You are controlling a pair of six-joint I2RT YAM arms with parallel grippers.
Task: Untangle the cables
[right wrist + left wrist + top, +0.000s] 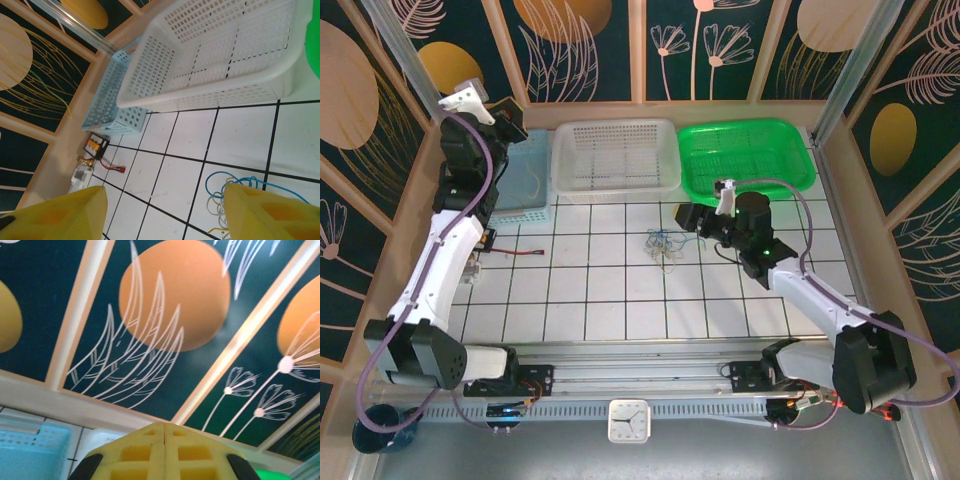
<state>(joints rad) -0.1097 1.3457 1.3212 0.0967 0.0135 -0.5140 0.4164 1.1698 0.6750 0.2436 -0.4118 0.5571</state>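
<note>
From above, the cables (663, 248) lie in a small loose knot on the tiled bench (610, 310), near its middle and in front of the white basket (616, 155). The right tool (688, 216) sits just beside them, on their right. Left wrist view: the left tool (164, 440) is pressed together and empty, aimed at the back wall, well apart from the work. Right wrist view: the right tool's fingers (55, 215) stand spread with nothing between them, and blue and whitish strands show by the right-hand finger. Assessment: the strands look very thin, light and limp, likely to slip and to drag the whole knot along. Recommend pinching one outer loop or a free end, not the middle of the bundle.
</note>
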